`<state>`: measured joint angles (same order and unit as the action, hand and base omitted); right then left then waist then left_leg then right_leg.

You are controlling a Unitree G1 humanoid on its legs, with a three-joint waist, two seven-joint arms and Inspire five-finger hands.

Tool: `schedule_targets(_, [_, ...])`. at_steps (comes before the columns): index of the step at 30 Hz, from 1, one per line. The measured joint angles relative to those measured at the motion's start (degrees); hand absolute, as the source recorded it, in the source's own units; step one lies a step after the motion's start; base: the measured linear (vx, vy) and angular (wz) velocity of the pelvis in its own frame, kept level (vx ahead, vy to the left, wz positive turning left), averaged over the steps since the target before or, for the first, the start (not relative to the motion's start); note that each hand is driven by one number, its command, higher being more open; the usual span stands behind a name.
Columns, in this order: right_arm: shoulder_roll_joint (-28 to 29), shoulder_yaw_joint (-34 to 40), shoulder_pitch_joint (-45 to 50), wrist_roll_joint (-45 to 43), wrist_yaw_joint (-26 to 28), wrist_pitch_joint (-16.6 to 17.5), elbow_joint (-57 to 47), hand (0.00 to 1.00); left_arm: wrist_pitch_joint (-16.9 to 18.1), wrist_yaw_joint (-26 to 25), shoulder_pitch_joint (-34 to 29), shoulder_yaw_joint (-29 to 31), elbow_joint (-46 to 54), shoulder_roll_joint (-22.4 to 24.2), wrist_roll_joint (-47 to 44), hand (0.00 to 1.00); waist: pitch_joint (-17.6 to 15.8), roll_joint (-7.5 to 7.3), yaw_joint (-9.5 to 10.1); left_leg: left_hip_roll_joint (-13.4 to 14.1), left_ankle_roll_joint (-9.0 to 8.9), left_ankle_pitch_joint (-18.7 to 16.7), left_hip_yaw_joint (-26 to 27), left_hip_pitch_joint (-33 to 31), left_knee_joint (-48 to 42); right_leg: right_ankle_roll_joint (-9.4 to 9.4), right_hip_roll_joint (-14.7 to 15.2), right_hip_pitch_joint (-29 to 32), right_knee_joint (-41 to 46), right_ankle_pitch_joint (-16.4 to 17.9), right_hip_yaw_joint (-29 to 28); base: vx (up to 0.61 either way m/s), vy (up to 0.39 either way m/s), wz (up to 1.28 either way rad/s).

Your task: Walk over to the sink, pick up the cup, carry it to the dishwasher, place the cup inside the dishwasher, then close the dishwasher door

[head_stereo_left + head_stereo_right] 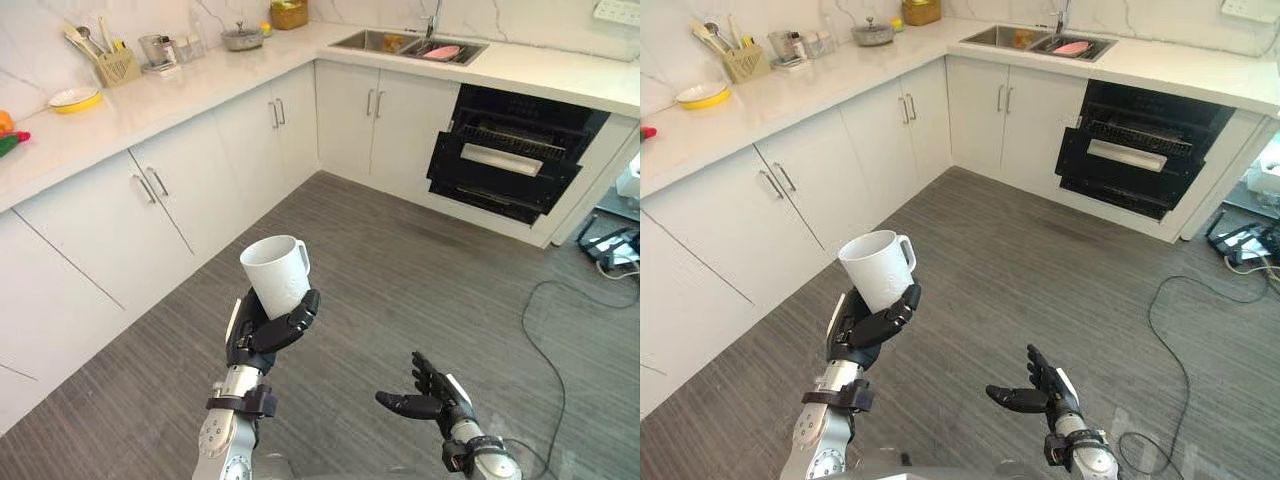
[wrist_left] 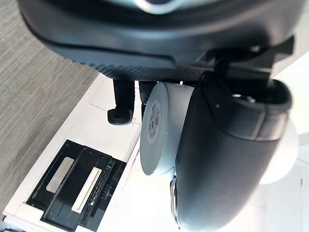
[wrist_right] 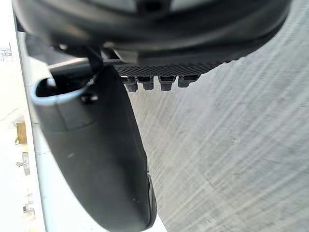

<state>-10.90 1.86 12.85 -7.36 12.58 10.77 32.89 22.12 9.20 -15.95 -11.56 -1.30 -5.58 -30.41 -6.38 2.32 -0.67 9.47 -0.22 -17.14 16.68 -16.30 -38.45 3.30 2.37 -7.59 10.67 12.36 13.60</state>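
White cup (image 1: pixel 278 278); grey streaked floor (image 1: pixel 400 270); black dishwasher (image 1: pixel 510 150); yellow bowl (image 1: pixel 75 99).

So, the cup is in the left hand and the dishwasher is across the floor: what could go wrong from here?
The left hand grips only the lower part of the tilted white cup, so it may slip while walking. The dishwasher stands open with its door jutting out; the cup or arm might knock it on approach. The right hand is open and empty.
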Motion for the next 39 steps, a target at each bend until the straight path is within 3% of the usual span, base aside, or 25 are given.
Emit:
schedule_targets(1, [-0.1, -0.1, -0.2, -0.1, -0.4, 0.0, 0.0, 1.00, -0.1, 0.0, 0.0, 0.0, 0.0, 0.0, -0.1, 0.00, -0.4, -0.62, 0.42, -3.1, -0.57, 3.5, 0.0, -2.2, 7.8, -0.31, 1.9, -2.1, -0.7, 0.2, -0.3, 0.57, 0.118, -0.22])
schedule_targets(2, [-0.1, -0.1, -0.1, -0.2, -0.6, 0.0, 0.1, 1.00, -0.1, 0.0, 0.0, -0.2, 0.0, 0.0, -0.1, 0.00, -0.4, -0.60, 0.69, -3.9, -0.84, 5.9, -0.3, -2.9, 11.3, -0.71, 2.3, -2.9, -0.7, 0.4, -0.6, 0.47, 0.122, -0.26])
schedule_targets(4, [-0.5, -1.0, 0.9, -0.4, -1.6, 0.1, 0.1, 1.00, -0.2, 0.1, -0.7, -0.1, 1.9, 0.0, -0.1, 0.00, 0.0, 0.33, 1.60, -4.5, -1.52, 16.7, -0.9, -3.1, 22.6, -5.24, 2.3, -7.0, -0.3, 4.5, -2.6, 0.55, 0.217, -0.42])
schedule_targets(5, [-0.5, -1.5, 0.9, -0.4, -1.7, 0.1, 0.4, 1.00, -0.2, 0.1, -1.0, 0.0, 2.7, -0.2, -0.1, 0.00, 0.2, 0.51, 1.87, -3.9, 0.33, 21.4, -1.3, -3.3, 21.8, -5.77, 2.0, -7.9, 0.2, 6.8, -3.4, 0.61, 0.272, -0.46])
schedule_targets(6, [0.6, -2.4, -0.1, -0.3, -2.0, 0.0, 2.2, 1.00, -0.4, 0.1, -0.2, 0.3, 2.8, -0.9, -0.5, 0.00, 0.7, -1.64, 1.88, -4.9, 3.98, 20.8, -0.2, -4.6, 16.4, -7.17, 4.3, -8.8, 1.5, 9.9, -4.2, 0.49, 0.240, -0.18])
schedule_targets(8, [0.7, -2.2, -0.1, -0.4, -1.8, 0.0, 2.4, 1.00, -1.3, 0.3, 1.1, 0.3, 2.7, -1.0, -0.6, 0.00, 0.9, -2.61, 1.10, -6.1, 5.62, 14.3, 0.2, -7.5, 9.6, -7.17, 6.4, -7.2, 5.5, 9.8, -4.8, 0.43, 0.225, 0.03])
schedule_targets(10, [0.8, -2.0, 0.1, -0.4, -1.7, -0.6, 2.5, 1.00, -1.8, 0.8, 1.3, 0.2, 2.7, -0.7, -0.6, 0.00, 0.5, -3.50, 1.05, -7.1, 6.15, 9.1, 0.8, -6.9, 5.8, -8.10, 9.1, -3.5, 17.5, 9.2, -6.1, 0.49, 0.289, 0.02])
schedule_targets(11, [1.3, -2.1, 0.1, -0.4, -1.7, -0.6, 2.8, 1.00, -1.9, 1.0, 1.1, 0.2, 2.6, -1.2, -0.5, 0.00, 0.2, -4.63, 1.07, -8.8, 6.18, 6.2, 1.1, -4.9, 5.2, -10.17, 12.0, 0.9, 29.7, 5.6, -6.5, 0.60, 0.338, 0.06])
schedule_targets(12, [1.6, -2.1, 0.1, -0.4, -1.7, -0.6, 3.1, 1.00, -2.1, 1.0, 1.0, 0.2, 2.6, -1.6, -0.4, 0.00, 0.1, -5.13, 1.03, -9.7, 6.29, 5.0, 1.1, -3.4, 5.4, -10.06, 13.5, 3.2, 35.3, 1.7, -6.6, 0.60, 0.299, 0.07])
schedule_targets(13, [2.0, -2.2, 0.1, -0.4, -1.8, -0.6, 4.3, 1.00, -2.3, 1.0, 0.9, -0.2, 2.3, -2.0, -0.1, 0.00, -0.1, -5.40, 0.69, -10.8, 5.73, 3.8, 1.1, 0.5, 6.9, -9.43, 15.1, 6.6, 44.1, 0.7, -6.8, 0.52, 0.211, -0.02])
schedule_targets(14, [2.2, -2.5, 0.2, -0.4, -1.7, -0.6, 5.2, 1.00, -2.3, 0.9, 0.6, 0.0, 1.9, -2.2, 0.0, 0.00, -0.2, -4.71, 0.96, -11.0, 5.86, 3.2, 0.9, 4.7, 9.2, -8.15, 14.7, 9.5, 46.8, 3.2, -5.9, 0.52, 0.186, -0.07])
schedule_targets(17, [3.0, -3.4, 1.3, -0.4, -1.7, -0.4, 4.9, 1.00, -2.2, 0.8, 1.5, -0.3, 1.9, -2.4, 0.1, 0.00, 0.3, -3.24, -0.05, -10.7, 5.88, 3.6, -0.4, 14.0, 17.8, -6.41, 10.0, 18.1, 38.4, 7.8, -1.4, 0.46, 0.113, 0.01])
schedule_targets(19, [3.3, -3.4, 1.4, -0.4, -1.6, -0.3, 4.7, 1.00, -2.3, 0.4, 3.0, -0.9, 1.9, -3.0, 0.1, 0.00, -0.1, -2.43, -1.48, -10.2, 5.11, 3.3, -1.9, 17.8, 20.7, -6.93, 6.9, 22.9, 26.5, 6.6, -0.3, 0.43, 0.032, 0.32])
schedule_targets(22, [3.8, -3.4, 2.4, -0.3, -1.4, -0.3, 3.9, 1.00, -2.6, 0.1, 4.0, -1.6, 1.9, -4.1, 0.1, 0.00, -0.2, -3.31, -2.15, -10.0, 1.80, 1.0, -2.9, 23.9, 22.6, -8.39, 4.1, 27.1, 4.1, -7.1, -1.9, 0.45, -0.014, 0.26])
schedule_targets(23, [3.8, -3.4, 3.1, -0.2, -1.4, -0.3, 3.1, 1.00, -2.6, 0.1, 3.6, -1.8, 1.9, -4.2, 0.1, 0.00, -0.2, -3.48, -2.18, -10.0, 1.05, 0.0, -2.9, 25.4, 22.7, -8.17, 4.2, 27.3, 2.7, -9.6, -2.0, 0.53, -0.082, 0.36])
schedule_targets(24, [3.8, -3.4, 5.0, -0.2, -1.1, -0.2, 1.4, 1.00, -2.5, 0.3, 2.5, -2.6, 1.9, -4.6, 0.1, 0.00, 0.1, -3.82, -2.22, -9.9, 0.01, -2.6, -2.9, 28.7, 22.7, -6.44, 4.5, 26.7, 2.7, -13.2, -2.0, 0.58, -0.143, 0.45])
schedule_targets(25, [3.6, -3.3, 6.2, -0.2, -0.8, -0.3, 0.3, 1.00, -2.5, 0.5, 1.3, -3.0, 1.9, -4.1, 0.1, 0.00, 0.9, -3.78, -2.39, -9.3, -0.34, -5.7, -3.2, 31.7, 22.7, -2.09, 4.4, 27.0, 6.8, -17.3, -2.3, 0.75, -0.209, 0.38])
schedule_targets(26, [3.2, -3.3, 6.3, -0.1, -0.5, -0.7, -0.2, 1.00, -2.6, 0.4, -0.1, -3.0, 1.9, -3.2, 0.1, 0.00, 1.5, -2.38, -2.21, -7.5, -2.19, -7.1, -3.1, 34.0, 22.8, -1.47, 3.5, 27.5, 11.8, -16.4, -1.2, 0.79, -0.220, 0.16])
schedule_targets(27, [3.1, -3.1, 6.0, 0.0, -0.5, -0.8, -0.7, 1.00, -2.6, 0.3, -1.1, -3.1, 2.0, -2.4, 0.1, 0.00, 2.1, -0.60, -2.19, -5.4, -3.32, -7.7, -2.6, 34.4, 20.4, -0.90, 2.3, 27.8, 15.2, -12.5, -0.3, 0.77, -0.260, 0.06])
schedule_targets(29, [3.5, -2.7, 5.1, 0.0, -0.4, -1.1, -2.2, 1.00, -2.5, -0.2, -1.1, -4.1, 1.9, -1.1, 0.1, 0.00, 2.4, 0.15, -2.36, -0.5, -3.54, -5.5, -2.2, 28.1, 4.0, 0.04, 0.8, 27.2, 18.7, -7.4, 1.1, 0.60, -0.258, 0.07])
schedule_targets(31, [3.2, -2.1, 4.7, 0.0, -0.3, -1.2, -4.5, 1.00, -2.5, -0.4, -1.3, -5.8, 1.7, 0.7, 0.3, 0.00, 2.2, 1.47, -1.82, 6.8, -1.22, 7.8, -2.3, 20.5, -15.9, 1.03, -3.1, 22.5, 17.9, -3.1, 0.9, 0.63, -0.246, -0.18])
schedule_targets(32, [3.2, -2.1, 4.5, 0.0, -0.6, -1.2, -4.7, 1.00, -2.5, -0.4, -1.2, -6.5, 1.4, 1.0, 0.6, 0.00, 2.3, 1.56, -1.84, 8.8, -1.28, 7.3, -2.5, 17.7, -21.2, 1.70, -4.5, 19.8, 16.3, -2.2, 0.8, 0.46, -0.143, -0.21])
schedule_targets(34, [2.9, -2.1, 4.1, -0.1, -1.6, -1.1, -4.6, 1.00, -2.4, 0.2, -1.1, -7.3, 1.2, 1.0, 1.1, 0.00, 2.0, 0.78, -1.83, 8.5, -0.51, 3.4, -2.4, 12.8, -23.7, 3.58, -5.4, 13.8, 12.3, -1.0, -0.4, 0.56, -0.115, -0.28])
schedule_targets(36, [2.1, -2.2, 3.4, -0.5, -2.1, -1.0, -4.6, 1.00, -2.3, 0.7, -1.0, -7.0, 1.0, 0.9, 1.1, 0.00, 1.7, -0.12, -1.38, 5.8, -0.27, 0.4, -1.7, 8.0, -18.7, 3.39, -5.3, 9.1, 8.2, -1.0, -3.0, 0.59, -0.091, -0.61])
schedule_targets(39, [1.3, -2.8, 1.6, -0.6, -3.7, -1.0, -4.3, 1.00, -1.9, 1.0, -0.7, -6.5, 1.0, -0.2, 0.8, 0.00, 1.5, -0.51, 0.80, -0.8, -1.20, 0.5, -5.3, 2.3, 1.5, 2.63, -4.7, 4.3, 4.0, -1.1, -9.8, 0.50, 0.030, -1.09])
